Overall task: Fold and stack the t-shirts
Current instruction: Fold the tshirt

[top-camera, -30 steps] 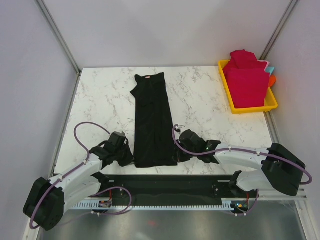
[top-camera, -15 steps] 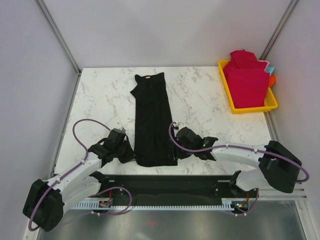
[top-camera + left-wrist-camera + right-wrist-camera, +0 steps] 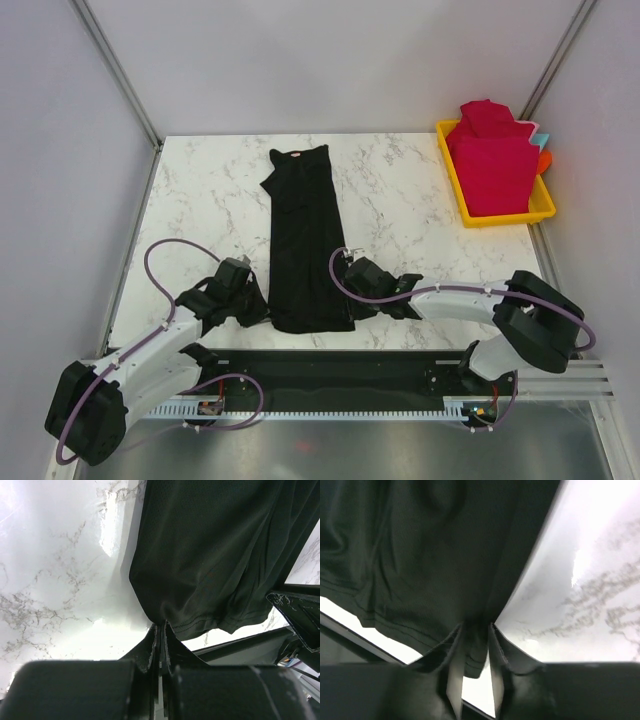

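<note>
The black t-shirt (image 3: pixel 305 235) lies folded into a long narrow strip down the middle of the marble table, collar at the far end. My left gripper (image 3: pixel 262 308) is shut on its near left hem corner (image 3: pixel 162 615). My right gripper (image 3: pixel 350 300) is closing on its near right hem corner (image 3: pixel 475 630); cloth shows between the fingers. The crimson-red t-shirts (image 3: pixel 492 160) sit piled in the yellow tray at the far right.
The yellow tray (image 3: pixel 548 208) stands at the table's far right edge, with a teal and orange item behind it. The table's near edge and the black mounting rail (image 3: pixel 330 370) lie just in front of the hem. Grey walls enclose the table.
Both grippers have stayed at the near hem corners of the black t-shirt. The hem has shifted slightly away from the table's near edge.
</note>
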Tool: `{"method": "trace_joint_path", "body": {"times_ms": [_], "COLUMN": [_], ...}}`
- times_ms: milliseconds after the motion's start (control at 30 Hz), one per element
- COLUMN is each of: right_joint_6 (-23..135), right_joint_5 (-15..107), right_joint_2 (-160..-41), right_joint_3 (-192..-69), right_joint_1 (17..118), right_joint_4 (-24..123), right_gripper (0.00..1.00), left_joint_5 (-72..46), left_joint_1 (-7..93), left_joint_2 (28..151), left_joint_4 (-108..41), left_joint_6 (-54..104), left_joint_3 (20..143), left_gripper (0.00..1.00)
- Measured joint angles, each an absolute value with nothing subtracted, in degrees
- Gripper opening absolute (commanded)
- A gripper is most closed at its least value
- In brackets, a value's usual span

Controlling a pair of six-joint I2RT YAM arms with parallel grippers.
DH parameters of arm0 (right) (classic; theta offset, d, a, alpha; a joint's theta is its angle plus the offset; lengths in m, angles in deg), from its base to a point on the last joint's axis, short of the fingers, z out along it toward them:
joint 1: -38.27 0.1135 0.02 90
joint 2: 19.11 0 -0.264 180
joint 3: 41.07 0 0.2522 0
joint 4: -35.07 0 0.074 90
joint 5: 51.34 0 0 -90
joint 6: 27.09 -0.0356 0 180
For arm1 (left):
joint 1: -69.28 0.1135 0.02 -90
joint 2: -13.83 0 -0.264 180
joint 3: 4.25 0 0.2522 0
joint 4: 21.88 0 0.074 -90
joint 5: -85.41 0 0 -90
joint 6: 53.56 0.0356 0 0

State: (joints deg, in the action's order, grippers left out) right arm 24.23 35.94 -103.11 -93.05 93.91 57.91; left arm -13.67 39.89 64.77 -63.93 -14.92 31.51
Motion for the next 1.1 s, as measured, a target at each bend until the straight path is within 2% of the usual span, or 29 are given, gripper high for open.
{"method": "trace_joint_path", "body": {"times_ms": [33, 67, 167, 433, 700, 1100], "right_joint_6": [24.13, 24.15, 24.15, 23.99, 25.24, 27.64], "right_joint_5": [36.14, 36.42, 37.3, 37.38, 37.97, 40.36], "right_joint_2": [-103.51, -103.72, -104.16, -103.55, -104.36, -117.34], "right_joint_3": [-93.07, -93.09, -93.09, -94.88, -102.4, -117.11], "right_joint_1": [93.95, 93.98, 94.04, 93.84, 88.4, 77.87], "right_joint_4": [57.34, 56.95, 56.58, 59.68, 62.19, 64.55], "right_gripper": [0.24, 0.14, 0.0, 0.0, 0.0, 0.0], "left_joint_5": [-13.65, -13.65, -13.54, -13.48, -12.06, -11.2], "left_joint_1": [39.89, 39.89, 39.89, 39.89, 40.99, 52.51], "left_joint_2": [64.75, 64.75, 64.6, 64.86, 71.17, 86.08], "left_joint_4": [-63.98, -63.98, -64.02, -64.43, -64.57, -61.92], "left_joint_6": [-14.92, -14.92, -14.94, -15.09, -15.53, -16.07], "left_joint_3": [31.46, 31.42, 31.38, 32.32, 41.47, 52.53], "left_gripper": [0.02, 0.02, 0.02, 0.02, 0.02, 0.02]}}
